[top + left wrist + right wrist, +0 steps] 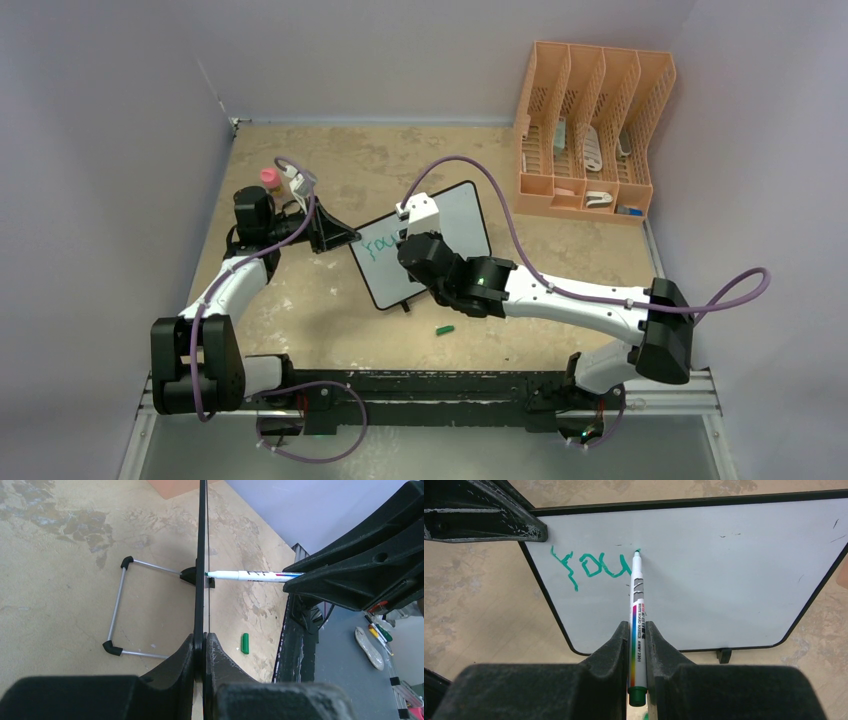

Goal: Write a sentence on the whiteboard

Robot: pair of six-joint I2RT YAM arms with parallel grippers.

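You have one board [724, 580], one marker [638, 605] and one cap [444, 329] on the desk [330, 300]. Left fingers [172, 667] pinch the board's edge; it stands upright, running straight out from them. Right fingers [611, 647] pinch the marker, which points straight ahead with its tip on the board, still early in the sentence [594, 566].

My left arm [232, 283] rises from its base at the near left and bends inward. The left gripper [335, 235] points right, both fingers pressed flat against the edge of the whiteboard [455, 215]. My right arm [580, 300] stretches high from the near right toward the centre, elbow folded. The right gripper [412, 215] is aimed away from me, fingers clamped around a marker [637, 590].
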